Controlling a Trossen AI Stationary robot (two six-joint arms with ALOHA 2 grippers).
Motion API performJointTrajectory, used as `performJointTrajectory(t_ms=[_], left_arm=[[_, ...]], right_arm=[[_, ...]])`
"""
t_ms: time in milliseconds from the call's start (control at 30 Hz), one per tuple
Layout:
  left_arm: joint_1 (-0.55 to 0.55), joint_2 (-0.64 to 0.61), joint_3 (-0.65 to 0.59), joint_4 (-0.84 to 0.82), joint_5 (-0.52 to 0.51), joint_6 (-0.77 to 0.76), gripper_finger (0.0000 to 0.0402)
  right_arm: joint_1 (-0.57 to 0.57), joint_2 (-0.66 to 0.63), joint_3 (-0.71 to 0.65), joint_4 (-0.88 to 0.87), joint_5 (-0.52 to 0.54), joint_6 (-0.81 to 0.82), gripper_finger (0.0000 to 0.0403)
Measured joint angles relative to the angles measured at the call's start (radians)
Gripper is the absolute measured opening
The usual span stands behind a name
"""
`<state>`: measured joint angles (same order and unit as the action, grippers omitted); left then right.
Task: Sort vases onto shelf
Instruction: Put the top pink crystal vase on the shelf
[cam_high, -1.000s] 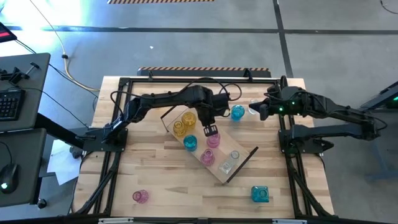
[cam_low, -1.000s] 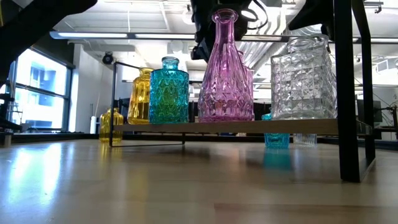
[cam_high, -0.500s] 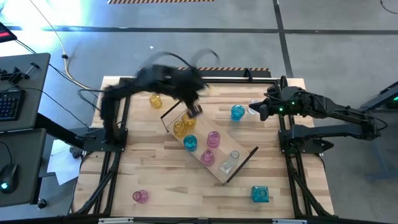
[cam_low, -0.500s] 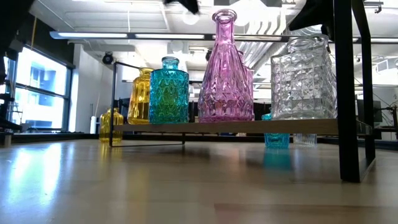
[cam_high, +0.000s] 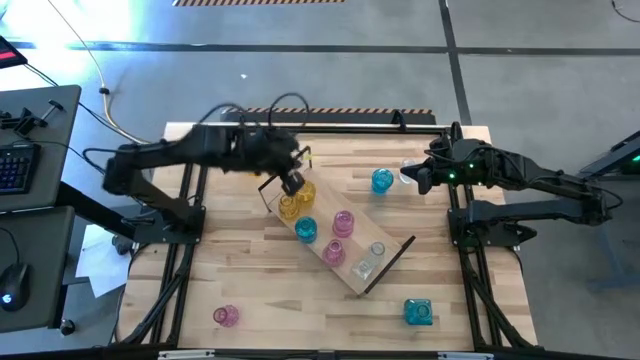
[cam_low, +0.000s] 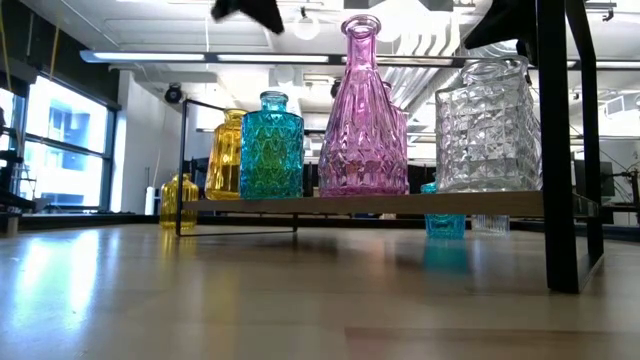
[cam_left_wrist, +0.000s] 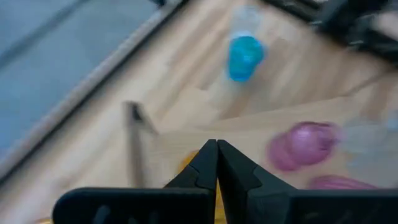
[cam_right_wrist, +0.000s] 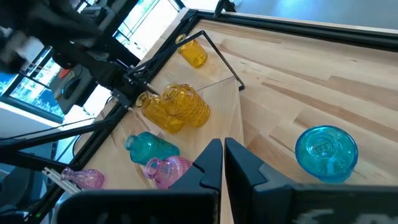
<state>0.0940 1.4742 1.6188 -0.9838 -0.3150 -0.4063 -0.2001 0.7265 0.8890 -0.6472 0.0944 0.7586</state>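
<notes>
The shelf (cam_high: 392, 256) is a light-wood board with black end loops, lying slantwise mid-table. On it stand two amber vases (cam_high: 295, 200), a teal one (cam_high: 306, 230), two pink ones (cam_high: 343, 222) and two clear ones (cam_high: 366, 266). In the low view the tall pink vase (cam_low: 363, 110) stands upright on the board (cam_low: 360, 204). My left gripper (cam_high: 291, 183) hovers shut over the shelf's far-left end, by the amber vases, holding nothing; its tips (cam_left_wrist: 216, 146) meet. My right gripper (cam_high: 418, 178) waits shut at the far right, near a teal vase (cam_high: 381, 181) and a clear one (cam_high: 407, 172).
A pink vase (cam_high: 226, 316) and a square teal vase (cam_high: 418, 312) stand on the table near its front edge. An amber vase (cam_right_wrist: 191, 51) lies beyond the shelf's far-left loop. Black frame rails (cam_high: 300, 128) run along the table's edges.
My left arm has drawn away from the tall pink vase on the shelf, rising and swinging fast toward the table's far-left side. It now hangs over the shelf's far-left end. The pink vase stays upright on the board.
</notes>
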Motion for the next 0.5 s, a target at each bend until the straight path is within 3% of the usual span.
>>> performJointTrajectory(t_ms=[67, 167, 500], left_arm=[[0.006, -0.041, -0.128, 0.150, 0.074, -0.026, 0.0000], [0.013, -0.041, -0.208, 0.228, 0.084, -0.052, 0.0000], [0.017, 0.161, -0.160, 0.238, 0.166, 0.059, 0.0000]], right_arm=[[0.000, 0.000, 0.000, 0.000, 0.000, 0.000, 0.0000], [0.000, 0.000, 0.000, 0.000, 0.000, 0.000, 0.0000], [0.000, 0.000, 0.000, -0.010, 0.000, 0.009, 0.0000]])
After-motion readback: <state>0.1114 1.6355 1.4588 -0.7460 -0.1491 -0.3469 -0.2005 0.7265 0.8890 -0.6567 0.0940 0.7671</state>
